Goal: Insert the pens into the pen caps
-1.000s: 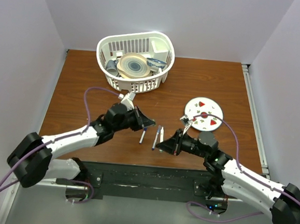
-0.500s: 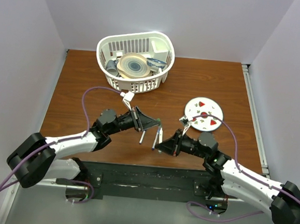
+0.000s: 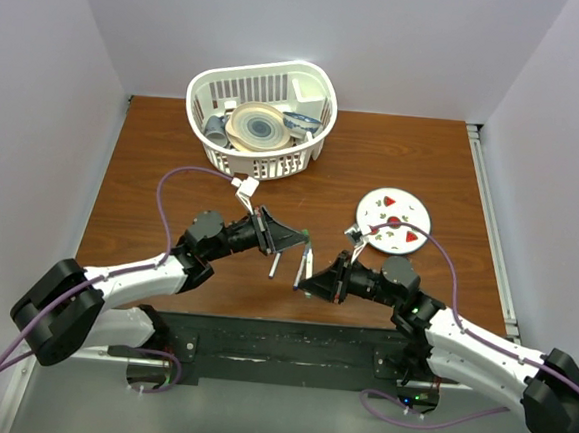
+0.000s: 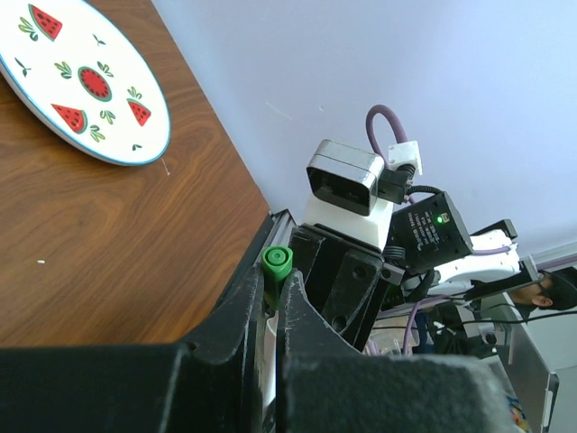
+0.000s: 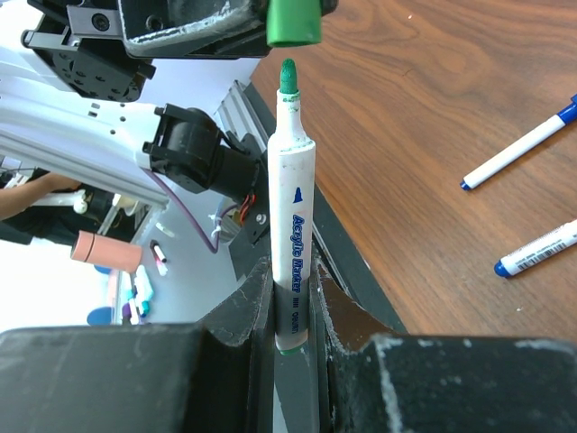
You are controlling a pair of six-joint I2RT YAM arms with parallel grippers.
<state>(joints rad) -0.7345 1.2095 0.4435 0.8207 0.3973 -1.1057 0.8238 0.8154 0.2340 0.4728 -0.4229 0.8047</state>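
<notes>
Here one cap faces one pen, two pens loose.

Both tools meet just left of the watermelon plate on the brown tabletop. Left tool pinches a green cap. Right tool grips the held pen, tip toward the cap. A loose pen lies further left of the plate.

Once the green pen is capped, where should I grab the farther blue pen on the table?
Probably mid-barrel on the farther blue pen, from straight above, jaws across it: it lies flat on the table, tip capped, apart from the nearer blue pen.
</notes>
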